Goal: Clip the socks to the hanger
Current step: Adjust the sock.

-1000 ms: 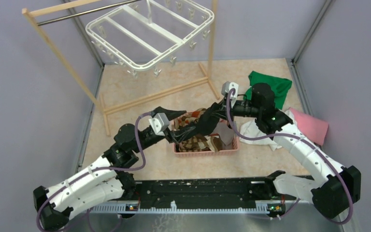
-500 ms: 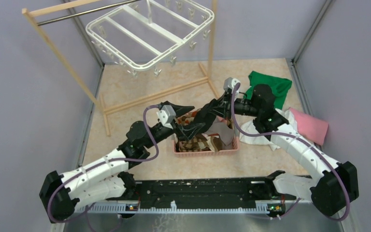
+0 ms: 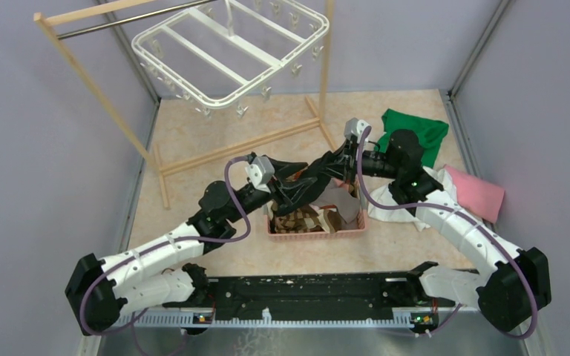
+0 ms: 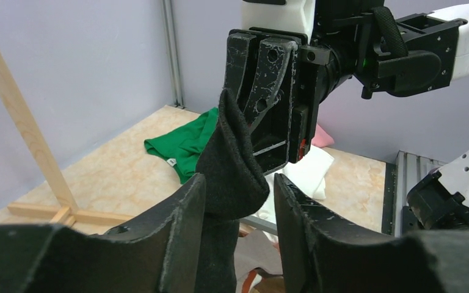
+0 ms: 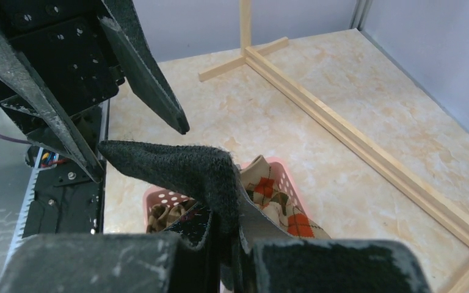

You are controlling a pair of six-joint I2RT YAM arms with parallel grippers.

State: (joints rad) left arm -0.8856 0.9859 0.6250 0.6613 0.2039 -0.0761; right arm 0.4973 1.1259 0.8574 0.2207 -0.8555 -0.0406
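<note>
- Overhead: hanger, white frame edged with clips, hung on rack.
- Pink basket holds argyle socks.
- Black sock, fuzzy, folded, above basket.
- Right gripper pinches it tight.
- Left gripper parted, astride it.

The left arm and the right arm share one build — white shells dotted with small screw holes, set between bulky black joints. A purple cable loops along each. Pale grey camera blocks cap the wrists. The black fingers are scuffed whitish, and a green light glows on the right arm.
</note>
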